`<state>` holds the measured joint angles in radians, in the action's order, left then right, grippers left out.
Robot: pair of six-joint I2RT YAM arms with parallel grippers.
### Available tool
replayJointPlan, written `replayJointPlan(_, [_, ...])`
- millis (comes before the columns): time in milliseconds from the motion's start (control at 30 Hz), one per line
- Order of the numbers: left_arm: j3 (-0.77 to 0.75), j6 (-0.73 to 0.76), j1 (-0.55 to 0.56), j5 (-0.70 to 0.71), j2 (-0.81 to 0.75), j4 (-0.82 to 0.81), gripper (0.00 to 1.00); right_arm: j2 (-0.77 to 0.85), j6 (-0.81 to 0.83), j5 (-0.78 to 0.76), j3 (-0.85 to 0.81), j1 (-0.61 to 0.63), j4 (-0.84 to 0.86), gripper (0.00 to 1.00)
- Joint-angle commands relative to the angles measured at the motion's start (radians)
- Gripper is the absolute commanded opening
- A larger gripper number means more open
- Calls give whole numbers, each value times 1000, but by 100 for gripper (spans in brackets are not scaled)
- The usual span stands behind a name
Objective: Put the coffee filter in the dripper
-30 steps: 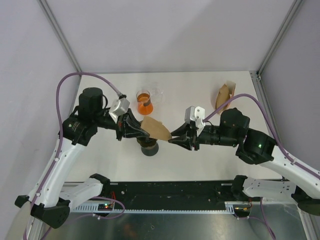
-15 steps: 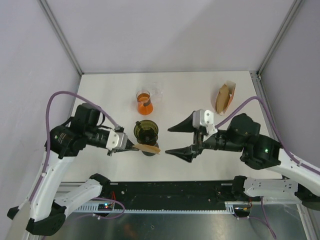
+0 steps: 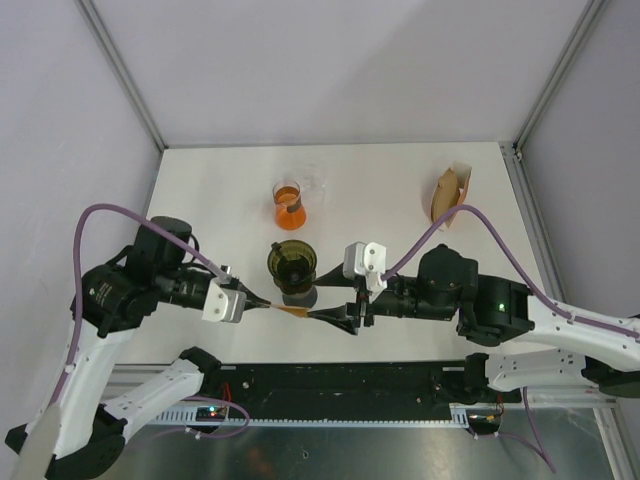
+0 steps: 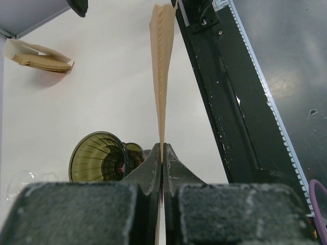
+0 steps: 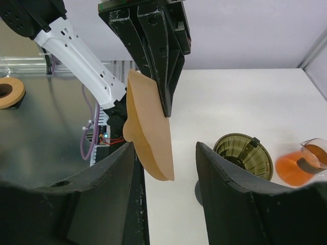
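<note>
L gripper [image 3: 264, 305]: you have it clamped on one edge of the coffee filter [image 4: 163, 61]. The paper sticks straight out from the tips and shows edge-on in the L wrist view.

R gripper [image 3: 325, 317]: jaws apart, one finger each side of the coffee filter's free end. You can't tell from any view whether either finger touches the paper.

Location: coffee filter is in the air btwn your two grippers, just on the near side of the dripper [image 3: 293, 260], not in it.

Dripper: upright on the table [image 3: 400, 180].

Other items: glass flask [image 3: 289, 208] w/ orange liquid just beyond the dripper; spare filter stack [image 3: 447, 194] at far R.
</note>
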<state>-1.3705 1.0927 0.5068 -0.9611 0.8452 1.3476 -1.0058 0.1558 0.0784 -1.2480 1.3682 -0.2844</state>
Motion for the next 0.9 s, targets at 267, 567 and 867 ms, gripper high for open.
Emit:
replayJointPlan(267, [-22, 17, 19, 5, 1, 54, 0, -26, 40, -34, -60, 9, -39, 51])
replayJointPlan(567, [-20, 8, 21, 2, 1, 54, 0, -55, 51, -49, -60, 7, -36, 48])
replayJointPlan(867, [-22, 5, 21, -17, 2, 54, 0, -102, 62, -44, -60, -9, -37, 46])
